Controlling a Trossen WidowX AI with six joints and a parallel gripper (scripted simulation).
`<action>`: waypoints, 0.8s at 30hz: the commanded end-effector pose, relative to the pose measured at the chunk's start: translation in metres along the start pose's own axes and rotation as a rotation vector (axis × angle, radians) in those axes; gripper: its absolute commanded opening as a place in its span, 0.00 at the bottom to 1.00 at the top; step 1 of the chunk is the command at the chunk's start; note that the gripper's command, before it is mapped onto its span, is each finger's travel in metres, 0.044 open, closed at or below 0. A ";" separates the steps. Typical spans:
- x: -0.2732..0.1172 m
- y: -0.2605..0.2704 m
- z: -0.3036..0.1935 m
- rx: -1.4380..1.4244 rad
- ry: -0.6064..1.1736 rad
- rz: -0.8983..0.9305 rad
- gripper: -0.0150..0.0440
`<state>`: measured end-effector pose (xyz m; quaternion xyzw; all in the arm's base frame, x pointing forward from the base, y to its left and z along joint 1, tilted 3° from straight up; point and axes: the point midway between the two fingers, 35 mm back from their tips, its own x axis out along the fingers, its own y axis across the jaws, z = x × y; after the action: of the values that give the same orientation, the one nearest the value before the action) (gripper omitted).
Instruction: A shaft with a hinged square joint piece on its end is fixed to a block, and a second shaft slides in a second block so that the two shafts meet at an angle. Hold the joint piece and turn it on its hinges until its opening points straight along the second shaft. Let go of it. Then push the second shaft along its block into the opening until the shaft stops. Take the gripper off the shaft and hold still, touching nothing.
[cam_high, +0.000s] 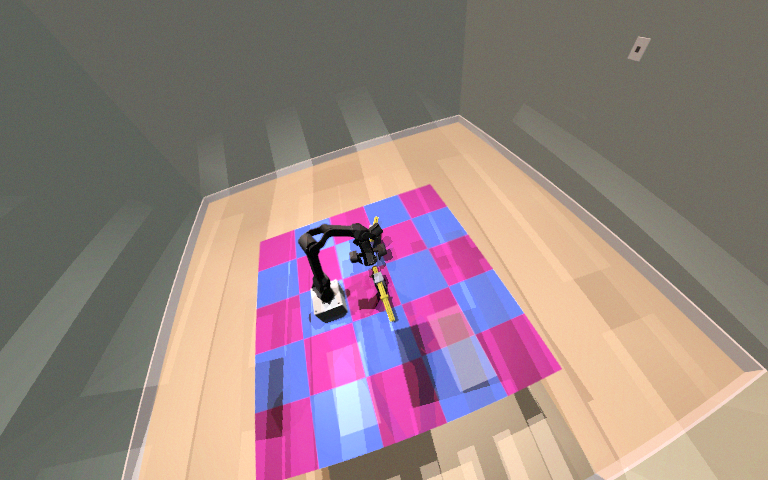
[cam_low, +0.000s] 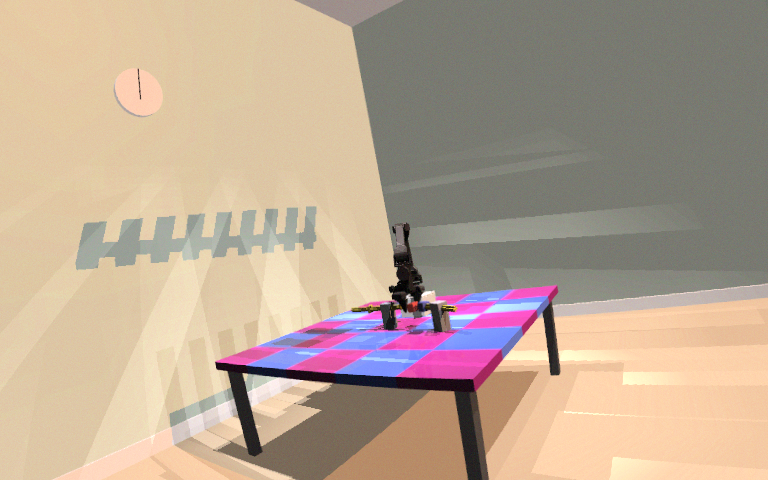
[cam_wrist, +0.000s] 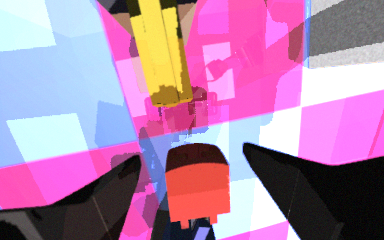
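The red joint piece (cam_wrist: 197, 187) (cam_low: 412, 306) has its dark end towards the second shaft. In the wrist view, a gap separates it from the square end of the yellow second shaft (cam_wrist: 162, 60) (cam_high: 385, 300) (cam_low: 365, 309). The shaft lies through its grey block (cam_high: 378, 277) (cam_low: 389, 316). My gripper (cam_wrist: 193, 153) is open, its fingers on both sides of the joint piece with space at each side. The first shaft (cam_high: 376, 220) (cam_low: 450, 308) passes through the other block (cam_low: 440, 316). A blue part (cam_low: 423, 305) (cam_wrist: 202, 233) lies behind the joint piece. The inside of the opening is hard to see.
The blocks stand on a pink and blue checkered table (cam_high: 396, 401) (cam_low: 362, 362). The white arm base (cam_high: 328, 307) stands left of the second shaft in the top view. The black arm reaches over the first shaft's side and hides much of it there. Shadows cross the table.
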<state>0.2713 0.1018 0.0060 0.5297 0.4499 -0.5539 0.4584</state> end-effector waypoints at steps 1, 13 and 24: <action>-0.006 0.001 -0.001 -0.073 0.000 -0.001 1.00; -0.041 0.007 -0.004 -0.489 0.003 0.008 1.00; -0.073 0.008 -0.005 -0.868 0.004 0.009 1.00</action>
<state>0.2803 0.1059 0.0652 0.3233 0.6225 -0.3510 0.6203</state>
